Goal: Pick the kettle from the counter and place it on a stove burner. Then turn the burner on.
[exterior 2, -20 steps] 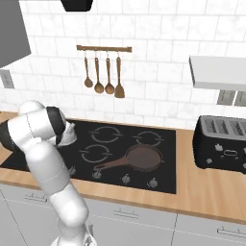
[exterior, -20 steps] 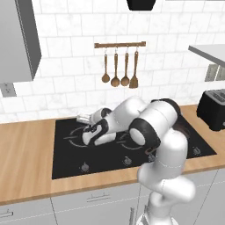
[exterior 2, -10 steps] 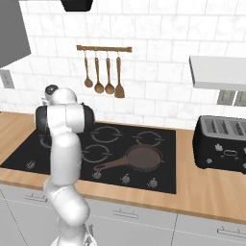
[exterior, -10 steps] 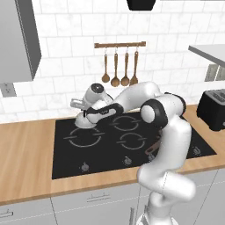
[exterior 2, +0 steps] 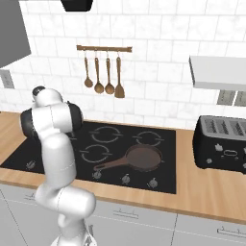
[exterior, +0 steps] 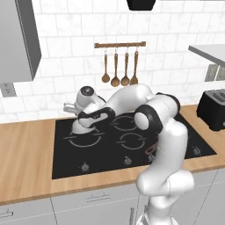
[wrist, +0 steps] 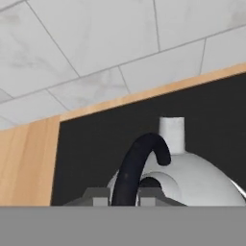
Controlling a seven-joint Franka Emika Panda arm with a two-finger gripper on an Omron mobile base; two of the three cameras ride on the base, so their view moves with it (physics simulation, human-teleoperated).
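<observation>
White tiled wall backs the counter [exterior: 26, 145] and the black stove [exterior: 101, 151], where the kettle [wrist: 192, 180] is held just above the far-left burner, mostly hidden behind the arm. The gripper [wrist: 124, 196] appears clenched around its black handle [wrist: 137, 163], fingertips [wrist: 96, 196] partly cut off. No writing is readable.

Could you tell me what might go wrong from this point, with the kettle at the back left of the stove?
1. The gripper holds only the kettle's thin arched handle; the kettle could swing or tip when released.
2. The stove's knobs sit along the front edge, so reaching them could sweep the arm into the kettle or the frying pan.
</observation>
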